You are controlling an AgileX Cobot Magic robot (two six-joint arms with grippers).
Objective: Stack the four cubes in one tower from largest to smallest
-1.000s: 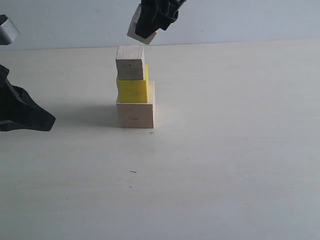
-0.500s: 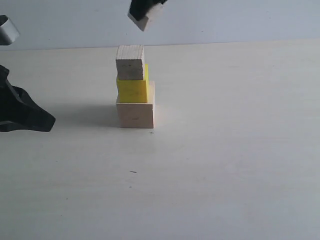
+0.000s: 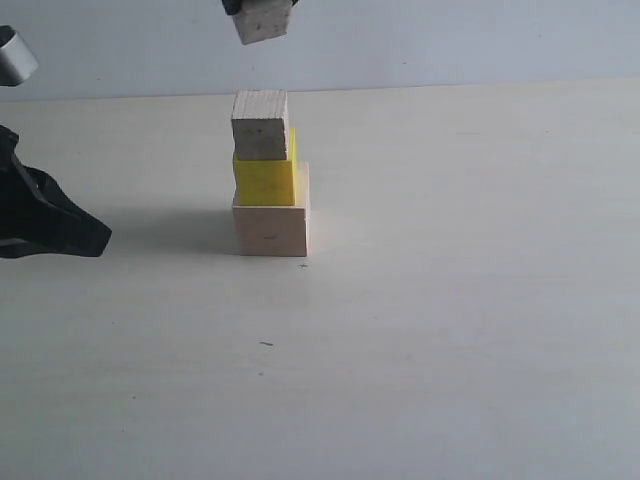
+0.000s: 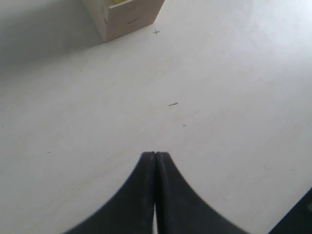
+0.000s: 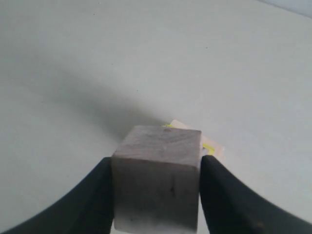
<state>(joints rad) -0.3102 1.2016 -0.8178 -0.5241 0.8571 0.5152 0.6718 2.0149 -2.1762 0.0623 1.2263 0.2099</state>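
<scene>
Setting: a pale, matte surface [image 3: 450,330], backed by a plain light blue-grey wall [image 3: 480,40]. A small cross mark [image 3: 303,265] is seen on the surface just in front of the stack, and a dark fleck [image 3: 266,343] nearer the camera.

Item 1: large wooden cube [image 3: 271,229]. It is set directly on the surface, left of centre in the exterior view, as the base of the column.

Item 2: yellow cube [image 3: 264,181]. It is placed on the large wooden cube, set toward its left edge, so that a strip of the base's top is left bare on the right.

Item 3: medium wooden cube [image 3: 260,125]. It is seated upright on the yellow cube.

Item 4: small wooden cube [image 3: 262,20]. It is held in the air above the medium wooden cube, clear of it and slightly tilted.

Item 5: right end effector [image 5: 156,192]. It is clamped on the small wooden cube, one dark finger against each side.

Item 6: left end effector [image 4: 155,158]. Its fingers are pressed together with nothing between them; it is parked low at the left, well apart from the stack.
</scene>
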